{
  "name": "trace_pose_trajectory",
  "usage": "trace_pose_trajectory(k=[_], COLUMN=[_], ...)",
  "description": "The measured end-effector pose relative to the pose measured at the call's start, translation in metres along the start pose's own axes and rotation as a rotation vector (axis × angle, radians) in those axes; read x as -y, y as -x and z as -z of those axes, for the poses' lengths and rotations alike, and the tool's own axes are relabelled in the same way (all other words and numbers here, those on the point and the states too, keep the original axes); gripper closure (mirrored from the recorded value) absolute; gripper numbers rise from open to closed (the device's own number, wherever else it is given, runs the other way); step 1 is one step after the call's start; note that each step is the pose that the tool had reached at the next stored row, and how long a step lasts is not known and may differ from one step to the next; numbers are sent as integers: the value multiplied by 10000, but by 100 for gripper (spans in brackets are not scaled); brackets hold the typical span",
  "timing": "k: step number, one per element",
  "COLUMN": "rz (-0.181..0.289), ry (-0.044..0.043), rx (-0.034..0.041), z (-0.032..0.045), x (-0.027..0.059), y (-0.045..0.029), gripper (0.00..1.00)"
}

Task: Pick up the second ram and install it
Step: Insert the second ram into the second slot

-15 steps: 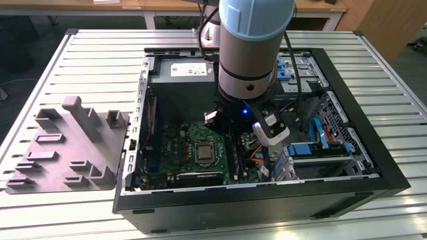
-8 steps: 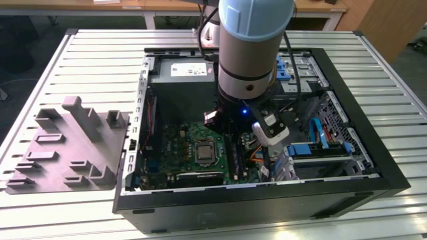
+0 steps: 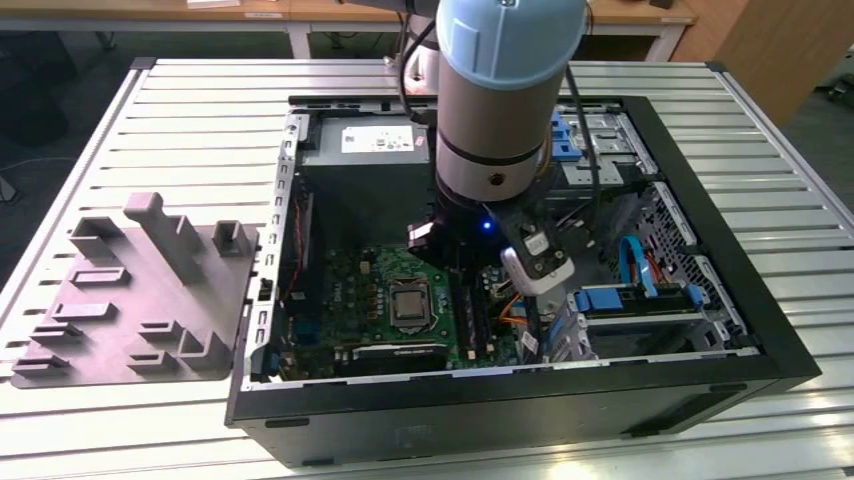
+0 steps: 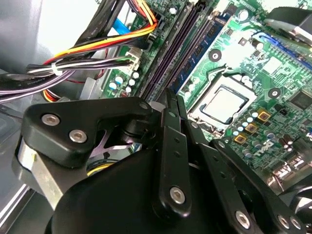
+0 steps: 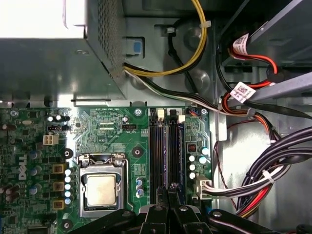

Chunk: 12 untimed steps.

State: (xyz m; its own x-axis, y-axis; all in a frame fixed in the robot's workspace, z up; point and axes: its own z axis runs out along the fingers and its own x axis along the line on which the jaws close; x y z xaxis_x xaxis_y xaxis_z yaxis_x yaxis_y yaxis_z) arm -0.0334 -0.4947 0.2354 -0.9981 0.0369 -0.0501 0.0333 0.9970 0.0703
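My gripper [image 5: 169, 188] hangs inside the open computer case, low over the motherboard's memory slots [image 5: 163, 146] beside the processor [image 5: 101, 189]. In both wrist views its two thin fingers [image 4: 168, 105] lie pressed together, tips just above the near end of the slots. I see nothing between them. A thin bluish stick [image 4: 201, 43] stands on edge in the slot row [image 5: 180, 146], close beside the fingertips. I cannot tell whether it is the second ram. In the exterior view the arm [image 3: 494, 100] comes down over the motherboard [image 3: 380, 300].
Bundles of cables [image 5: 273, 170] crowd the side of the slots away from the processor. The power supply [image 5: 53, 53] sits behind the board. Blue drive brackets [image 3: 641, 290] are on the exterior view's right, and a grey fixture plate [image 3: 134, 300] lies on the table at its left.
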Motion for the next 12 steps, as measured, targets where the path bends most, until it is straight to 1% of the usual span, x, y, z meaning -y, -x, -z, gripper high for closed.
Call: trace_pose_trajectory(k=[4, 12], rz=[1, 0], ry=[5, 20], rx=[-1, -2], z=[-39, -56], x=[3, -10], y=[-2, -3], gripper=[88, 88])
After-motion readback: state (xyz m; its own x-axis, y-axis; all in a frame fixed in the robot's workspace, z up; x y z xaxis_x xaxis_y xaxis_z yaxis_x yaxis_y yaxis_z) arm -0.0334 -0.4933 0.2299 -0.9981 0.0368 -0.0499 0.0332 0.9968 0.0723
